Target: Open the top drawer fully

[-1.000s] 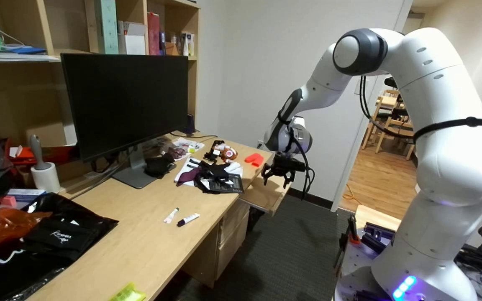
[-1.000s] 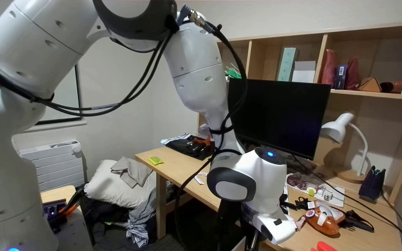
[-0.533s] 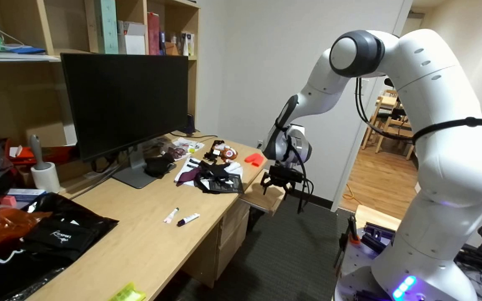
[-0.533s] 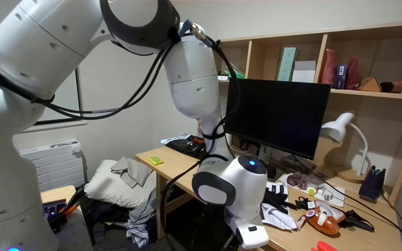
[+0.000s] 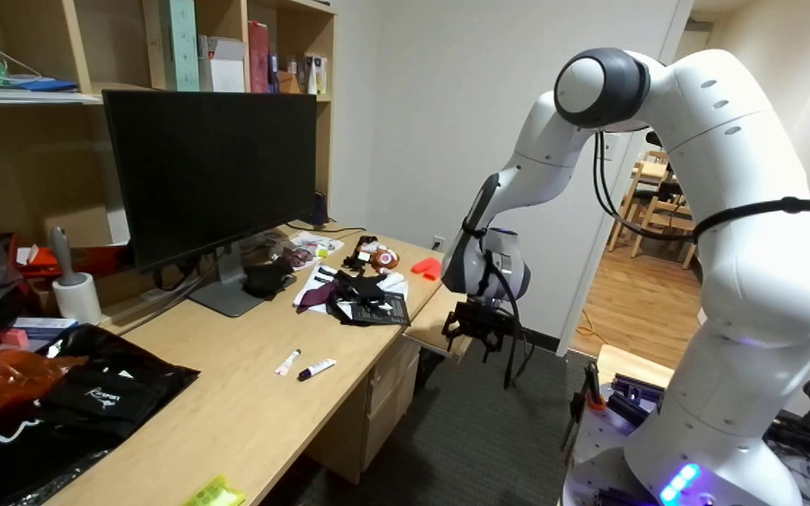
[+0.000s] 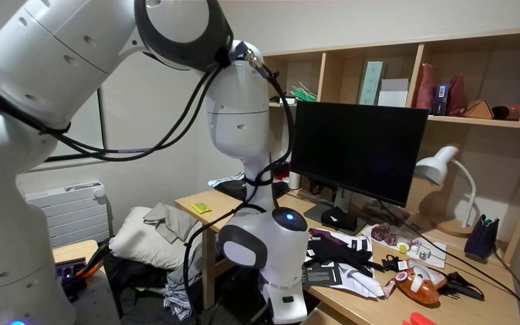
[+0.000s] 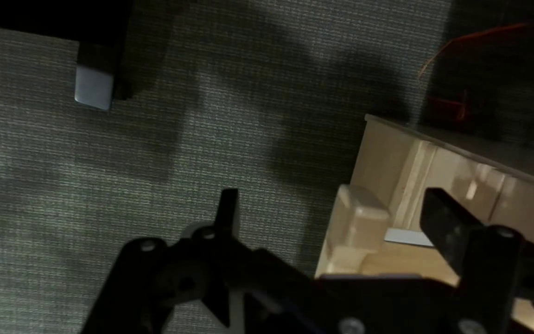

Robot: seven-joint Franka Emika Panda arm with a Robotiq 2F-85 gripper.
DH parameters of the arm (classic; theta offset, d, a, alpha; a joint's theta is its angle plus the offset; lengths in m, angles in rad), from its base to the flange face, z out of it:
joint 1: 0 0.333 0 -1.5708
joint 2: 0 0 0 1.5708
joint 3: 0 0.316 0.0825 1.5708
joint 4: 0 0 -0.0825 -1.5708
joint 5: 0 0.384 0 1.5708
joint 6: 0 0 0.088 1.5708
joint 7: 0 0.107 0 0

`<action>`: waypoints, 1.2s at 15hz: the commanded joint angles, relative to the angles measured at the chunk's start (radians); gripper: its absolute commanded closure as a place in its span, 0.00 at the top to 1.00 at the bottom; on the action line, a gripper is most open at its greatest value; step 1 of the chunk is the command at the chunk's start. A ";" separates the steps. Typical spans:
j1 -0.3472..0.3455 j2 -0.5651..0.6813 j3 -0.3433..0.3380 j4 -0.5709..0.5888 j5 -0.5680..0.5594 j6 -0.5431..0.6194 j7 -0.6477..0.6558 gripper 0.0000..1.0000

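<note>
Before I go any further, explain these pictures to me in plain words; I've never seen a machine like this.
The machine is one white robot arm ending in a black two-fingered gripper. Two pictures come from cameras outside the robot, watching from different places; the dark one comes from a camera on its wrist, looking down toward the floor. The desk bears a monitor, a black plastic bag, two small tubes and a red object, among other things. The top drawer is pulled out; whether fully, I can't tell. In the wrist view the gripper stands open, with a drawer edge showing in the gap, so it seems to hold nothing. Whether it touches the drawer can't be judged.
</note>
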 commanded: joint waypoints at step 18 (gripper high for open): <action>-0.447 0.002 0.306 -0.253 -0.064 0.349 -0.132 1.00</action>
